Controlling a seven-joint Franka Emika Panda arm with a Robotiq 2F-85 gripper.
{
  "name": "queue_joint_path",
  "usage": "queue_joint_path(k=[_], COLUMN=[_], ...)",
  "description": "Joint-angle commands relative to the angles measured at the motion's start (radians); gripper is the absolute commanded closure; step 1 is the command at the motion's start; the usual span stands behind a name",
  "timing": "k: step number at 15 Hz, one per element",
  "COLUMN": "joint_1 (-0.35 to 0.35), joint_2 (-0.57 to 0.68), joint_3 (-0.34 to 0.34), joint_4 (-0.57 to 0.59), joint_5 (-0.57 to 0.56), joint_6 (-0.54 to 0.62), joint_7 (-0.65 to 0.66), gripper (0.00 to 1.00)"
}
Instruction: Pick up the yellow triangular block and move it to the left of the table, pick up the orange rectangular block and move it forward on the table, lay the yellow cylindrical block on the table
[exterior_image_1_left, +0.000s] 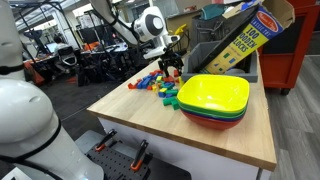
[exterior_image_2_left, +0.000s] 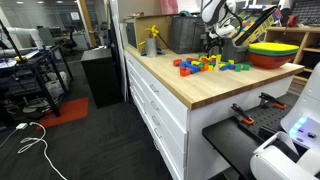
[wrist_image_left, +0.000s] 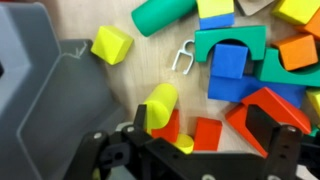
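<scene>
In the wrist view my gripper (wrist_image_left: 200, 121) is open, low over the block pile. Between its fingers a yellow cylindrical block (wrist_image_left: 160, 100) leans tilted on a red block (wrist_image_left: 168, 126). Another red block (wrist_image_left: 207, 132) and a small yellow round piece (wrist_image_left: 184, 143) lie beside them. A yellow triangular block (wrist_image_left: 112, 44) lies apart on the bare table top, next to a dark grey bin. In both exterior views the gripper (exterior_image_1_left: 172, 62) (exterior_image_2_left: 214, 47) hangs over the pile of coloured blocks (exterior_image_1_left: 160, 82) (exterior_image_2_left: 205, 64) on the pale wood table (exterior_image_1_left: 130, 115) (exterior_image_2_left: 190, 90).
Stacked yellow, green and red bowls (exterior_image_1_left: 213, 100) (exterior_image_2_left: 275, 52) stand next to the pile. A dark grey bin (wrist_image_left: 40, 90) and a tilted block box (exterior_image_1_left: 240, 40) stand behind. Green, blue, red and orange blocks (wrist_image_left: 232, 55) crowd the gripper's far side.
</scene>
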Motion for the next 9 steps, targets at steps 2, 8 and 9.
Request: queue_joint_path(k=[2,8,9], joint_1=[0.038,0.021,0.017], joint_2=[-0.079,-0.087,-0.082], joint_3=[-0.018,0.002,0.004], joint_4=[-0.043,-0.049,-0.054], joint_5=[-0.162,-0.138,-0.119], joint_6=[0.03,0.014,0.014], joint_7=[0.085,0.067,0.063], gripper=[0.0,0.0,0.0])
